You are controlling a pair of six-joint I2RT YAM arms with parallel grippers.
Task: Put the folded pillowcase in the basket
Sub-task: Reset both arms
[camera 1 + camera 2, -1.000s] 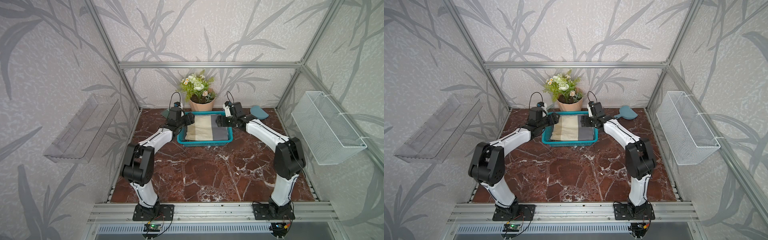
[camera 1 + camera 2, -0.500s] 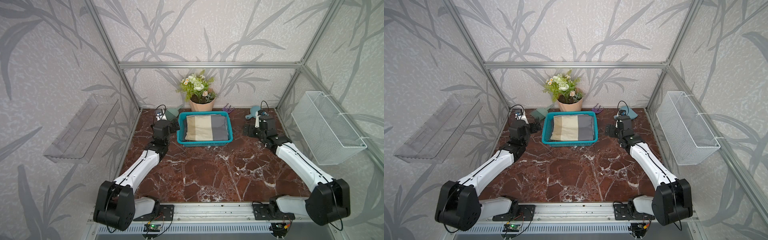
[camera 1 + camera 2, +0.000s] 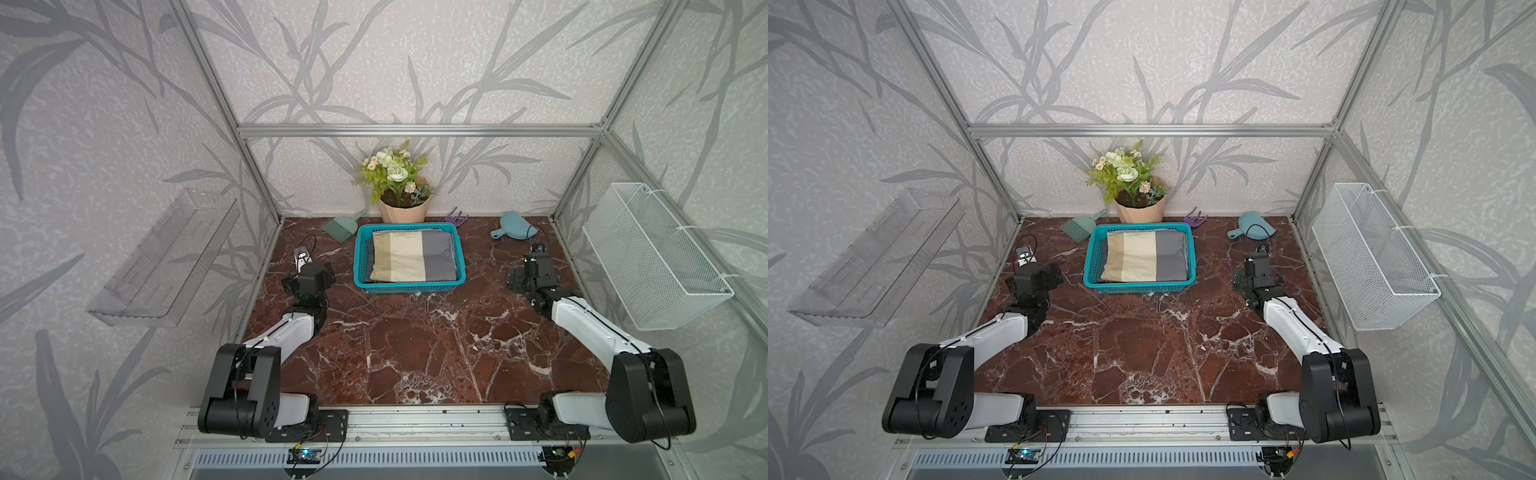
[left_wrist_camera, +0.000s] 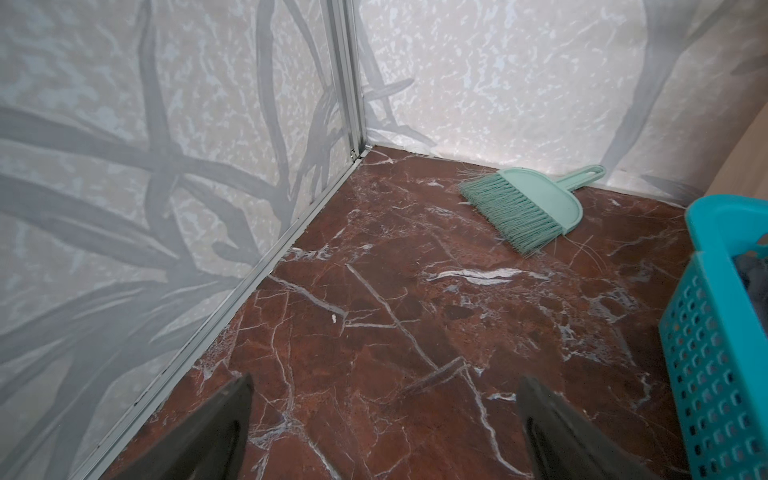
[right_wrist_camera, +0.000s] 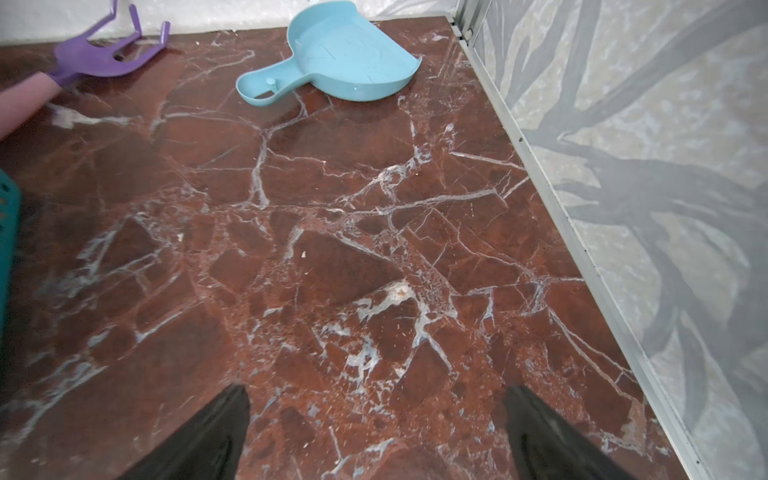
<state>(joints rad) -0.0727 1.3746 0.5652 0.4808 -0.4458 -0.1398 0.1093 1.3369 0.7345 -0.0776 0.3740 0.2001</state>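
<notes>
Two empty tools, jaws spread wide, left gripper and right gripper, flank the teal basket holding the folded pillowcase, near the worktop's back edge.

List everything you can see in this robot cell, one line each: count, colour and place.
teal plastic lattice basket: one, teal, back centre of tabletop
folded striped pillowcase: one, beige, cream and grey, inside the basket
potted flowers: one, green-white in peach pot, behind the basket
small hand brush: one, mint green, left of the pot
plastic hand rake: one, purple, right of the pot
plastic dustpan: one, light blue, back right
clear plastic shelf tray: one, transparent, left wall
wire mesh basket: one, white, right wall
marble tabletop: one, dark red, white-veined
left gripper: one, black, open, left of the teal basket
right gripper: one, black, open, right of the teal basket
</notes>
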